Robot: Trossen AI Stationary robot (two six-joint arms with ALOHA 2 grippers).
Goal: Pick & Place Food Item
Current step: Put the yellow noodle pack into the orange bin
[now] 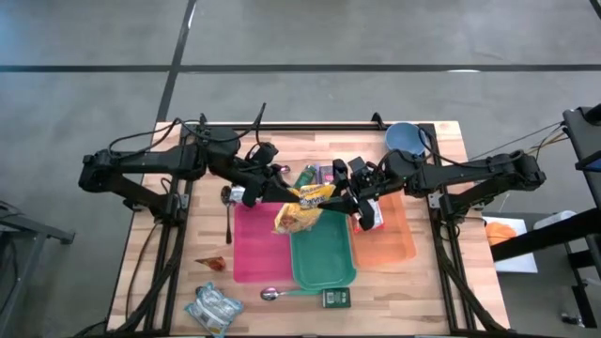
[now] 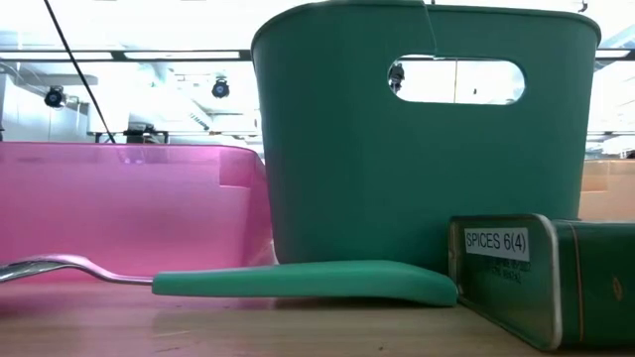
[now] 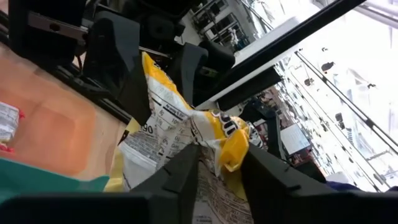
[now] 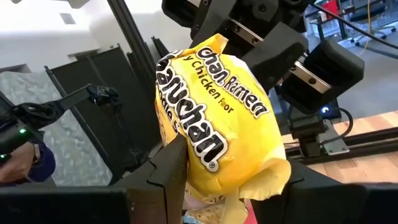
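Note:
A yellow ramen packet hangs in the air above the seam between the pink bin and the green bin. My right gripper comes from the table's right and is part open around the ramen packet. My left gripper comes from the table's left. In the left wrist view my left gripper is open, a finger on each side of the ramen packet's crumpled yellow end. The low view shows neither gripper. My right gripper has the packet's lower end between its two part-open fingers, coming in about level from the table's right. The packet stands up from between those fingers, lifted clear of the bins. Whether my left gripper's fingers touch the packet, I cannot tell.
An orange bin at the right holds a white and red pack. A blue bowl stands far right. A green-handled spoon and a spices tin lie near the front edge, and a clear packet lies front left.

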